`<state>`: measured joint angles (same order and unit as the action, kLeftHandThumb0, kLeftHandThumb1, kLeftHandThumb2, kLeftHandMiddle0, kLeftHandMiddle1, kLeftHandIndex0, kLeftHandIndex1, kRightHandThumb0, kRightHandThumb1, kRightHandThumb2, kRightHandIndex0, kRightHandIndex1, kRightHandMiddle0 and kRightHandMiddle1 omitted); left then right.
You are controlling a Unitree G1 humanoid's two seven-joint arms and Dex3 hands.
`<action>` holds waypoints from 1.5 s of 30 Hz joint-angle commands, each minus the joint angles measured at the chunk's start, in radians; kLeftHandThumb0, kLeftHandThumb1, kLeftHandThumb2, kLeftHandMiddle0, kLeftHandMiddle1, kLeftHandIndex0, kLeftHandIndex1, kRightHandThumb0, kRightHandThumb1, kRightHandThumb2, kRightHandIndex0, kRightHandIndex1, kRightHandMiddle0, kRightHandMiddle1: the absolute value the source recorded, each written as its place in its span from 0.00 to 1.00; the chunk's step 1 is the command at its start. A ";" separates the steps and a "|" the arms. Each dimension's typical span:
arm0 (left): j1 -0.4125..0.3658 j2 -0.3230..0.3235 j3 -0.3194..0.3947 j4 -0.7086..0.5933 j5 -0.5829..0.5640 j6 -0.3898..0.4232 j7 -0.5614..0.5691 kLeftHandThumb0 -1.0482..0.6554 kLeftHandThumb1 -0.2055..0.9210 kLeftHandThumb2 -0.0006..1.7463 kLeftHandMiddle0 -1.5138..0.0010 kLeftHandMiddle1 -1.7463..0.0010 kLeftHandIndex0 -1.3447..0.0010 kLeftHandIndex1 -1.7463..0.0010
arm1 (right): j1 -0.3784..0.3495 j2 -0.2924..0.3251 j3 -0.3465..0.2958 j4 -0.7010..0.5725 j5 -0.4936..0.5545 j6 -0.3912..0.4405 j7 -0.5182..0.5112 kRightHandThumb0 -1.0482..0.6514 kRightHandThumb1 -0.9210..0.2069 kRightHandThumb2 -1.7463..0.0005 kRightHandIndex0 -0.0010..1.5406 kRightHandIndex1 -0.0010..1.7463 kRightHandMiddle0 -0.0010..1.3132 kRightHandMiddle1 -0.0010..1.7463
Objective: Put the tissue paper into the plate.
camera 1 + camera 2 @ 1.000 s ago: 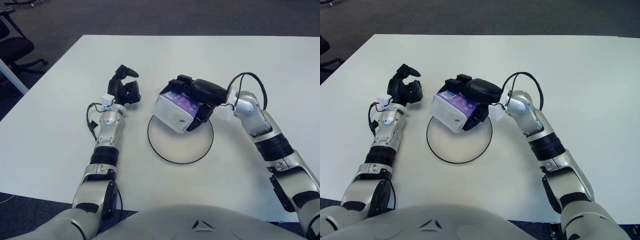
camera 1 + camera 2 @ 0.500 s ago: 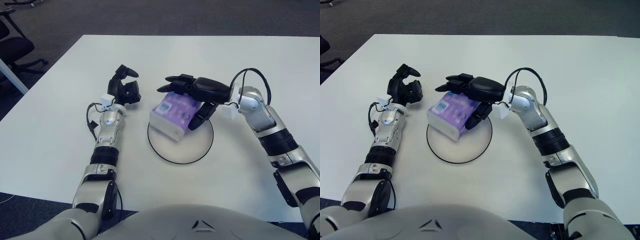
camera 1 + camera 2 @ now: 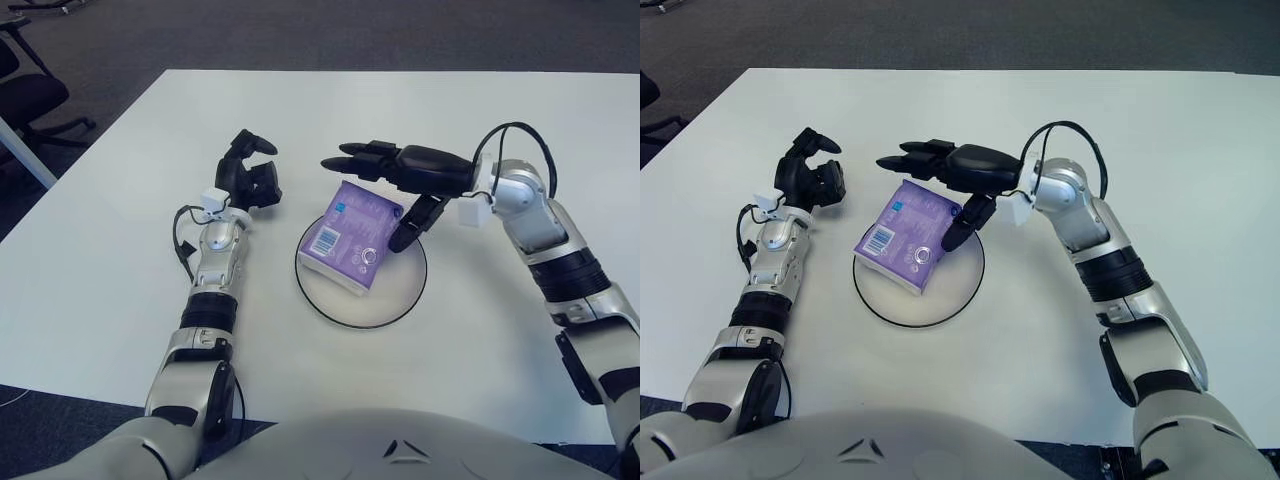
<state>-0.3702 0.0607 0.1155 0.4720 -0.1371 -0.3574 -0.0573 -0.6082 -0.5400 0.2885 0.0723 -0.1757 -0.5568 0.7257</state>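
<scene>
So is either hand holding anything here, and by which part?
Nothing is held. The right hand is open above the purple tissue pack lying on the white plate; the left hand is empty.

The plate [image 3: 390, 300] lies on the worktop [image 3: 500, 120], near its middle. The tissue pack [image 3: 351, 238] rests in the plate, on its left and far part, its far end reaching out over the plate's far rim. The right robot hand [image 3: 402, 180] hangs over the plate's far right edge, just beside the pack, fingers spread. The left robot hand [image 3: 250, 175] sits left of the plate and a little farther back, near the pack but apart from it.
</scene>
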 commanded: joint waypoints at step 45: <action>0.171 -0.049 -0.005 0.097 0.008 0.012 0.000 0.34 0.50 0.72 0.14 0.00 0.57 0.00 | -0.066 -0.096 -0.226 0.206 0.032 0.098 -0.164 0.03 0.00 0.87 0.04 0.01 0.02 0.11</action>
<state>-0.3690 0.0632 0.1179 0.4759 -0.1379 -0.3543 -0.0633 -0.6604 -0.6742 0.0943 0.2615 -0.1054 -0.4504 0.6629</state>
